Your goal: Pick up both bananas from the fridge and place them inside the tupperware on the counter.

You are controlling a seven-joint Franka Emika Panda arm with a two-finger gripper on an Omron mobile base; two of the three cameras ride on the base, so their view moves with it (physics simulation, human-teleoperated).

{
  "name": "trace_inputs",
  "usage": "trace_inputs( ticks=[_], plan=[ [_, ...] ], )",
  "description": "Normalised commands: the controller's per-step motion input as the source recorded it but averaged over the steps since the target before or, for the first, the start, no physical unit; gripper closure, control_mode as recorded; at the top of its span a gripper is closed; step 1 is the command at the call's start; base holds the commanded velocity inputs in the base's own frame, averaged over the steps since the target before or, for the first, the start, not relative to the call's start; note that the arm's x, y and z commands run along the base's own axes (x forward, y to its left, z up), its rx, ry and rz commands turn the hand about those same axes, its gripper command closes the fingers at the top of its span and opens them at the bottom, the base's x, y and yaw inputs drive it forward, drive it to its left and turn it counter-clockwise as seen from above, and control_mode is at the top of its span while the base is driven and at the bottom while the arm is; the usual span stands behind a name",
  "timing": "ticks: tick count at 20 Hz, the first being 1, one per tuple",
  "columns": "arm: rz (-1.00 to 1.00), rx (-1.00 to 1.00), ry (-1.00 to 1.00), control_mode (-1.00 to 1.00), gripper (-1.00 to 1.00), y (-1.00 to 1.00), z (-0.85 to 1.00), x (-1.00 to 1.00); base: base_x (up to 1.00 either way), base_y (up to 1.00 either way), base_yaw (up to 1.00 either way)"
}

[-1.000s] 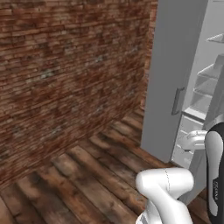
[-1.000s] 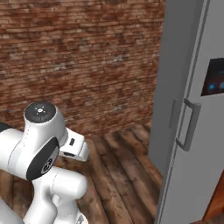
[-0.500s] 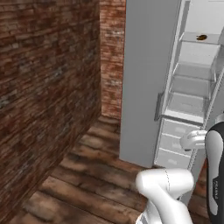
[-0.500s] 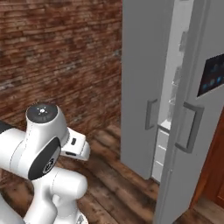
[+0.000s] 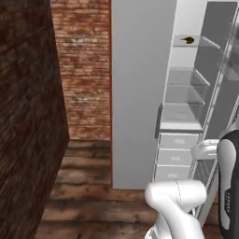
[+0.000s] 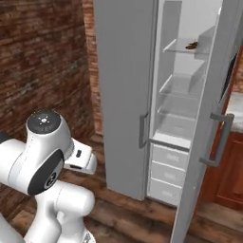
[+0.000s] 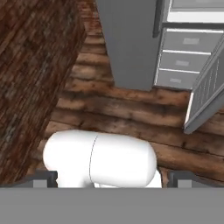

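The fridge (image 5: 140, 93) stands open, its pale interior (image 6: 182, 85) holding glass shelves above several drawers (image 6: 166, 173). On the upper shelf lies a small dark-brown, yellowish shape, the bananas (image 5: 188, 40) (image 6: 191, 45); it is too small to tell one from two. In the hand view my gripper (image 7: 112, 179) points down at the wooden floor, well short of the fridge and far below that shelf. Its fingertips (image 7: 43, 178) stand wide apart, open, with nothing between them. The tupperware is out of view. A sliver of the counter (image 6: 236, 107) shows past the right door.
The fridge's left door (image 6: 123, 95) and right door (image 6: 213, 123), each with a bar handle, stand on either side of the opening, the left one shut and the right one swung out. A brick wall (image 5: 28, 116) runs close on the left. Reddish-brown cabinets (image 6: 228, 166) stand at the right. Wooden floor (image 7: 109, 109) lies before the fridge.
The whole scene has shifted: the cameras turned from the brick wall and the closed-looking door edge to face the fridge's open interior. The gripper stays open.
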Motion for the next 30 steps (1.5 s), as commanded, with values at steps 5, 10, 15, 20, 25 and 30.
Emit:
trace_inputs(
  ticks=[5,10,15,20,25,30],
  plan=[
    [0.0,0.0,0.0,1.0,-1.0,0.0,0.0,0.0,0.75,0.38,-0.7],
    [0.0,0.0,0.0,1.0,-1.0,0.0,0.0,0.0,0.78,0.31,-0.54],
    [0.0,0.0,0.0,1.0,-1.0,0.0,0.0,0.0,0.74,0.14,-0.37],
    [0.0,0.0,0.0,1.0,-1.0,0.0,0.0,0.0,0.79,0.32,-0.09],
    [0.0,0.0,0.0,1.0,-1.0,0.0,0.0,0.0,0.62,0.03,0.0],
    [0.0,0.0,0.0,1.0,-1.0,0.0,0.0,0.0,0.39,-0.1,0.0]
  ],
)
